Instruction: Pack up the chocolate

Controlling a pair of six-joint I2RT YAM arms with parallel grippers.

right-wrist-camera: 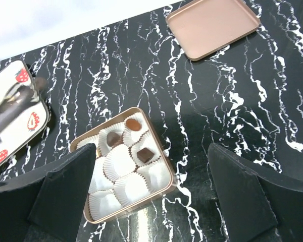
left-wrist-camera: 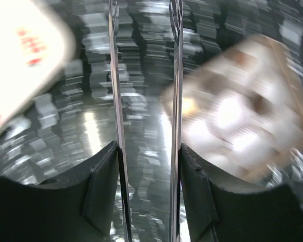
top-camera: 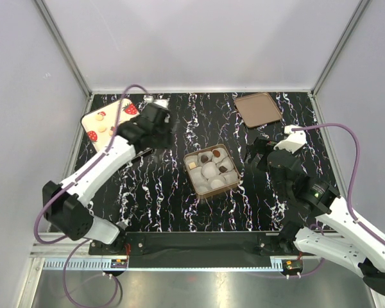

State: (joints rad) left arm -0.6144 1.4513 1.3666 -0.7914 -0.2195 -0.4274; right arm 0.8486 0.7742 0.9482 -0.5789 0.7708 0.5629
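The open box (top-camera: 202,190) of white paper cups sits mid-table. Some of its cups hold chocolate: a dark round piece (right-wrist-camera: 114,137), an amber one (right-wrist-camera: 134,124) and a dark square (right-wrist-camera: 144,154). More small candies (top-camera: 103,128) lie on the strawberry-print tray (top-camera: 94,144) at the far left. My left gripper (top-camera: 162,126) hovers between tray and box. In its blurred wrist view its thin metal blades (left-wrist-camera: 116,101) stand apart with nothing between them. My right gripper (right-wrist-camera: 151,191) is wide open, right of the box, holding nothing.
A flat brown lid (top-camera: 258,109) lies at the back right. Grey walls close in the black marbled table (top-camera: 160,192) on three sides. The left arm's purple cable (top-camera: 125,96) arches over the tray.
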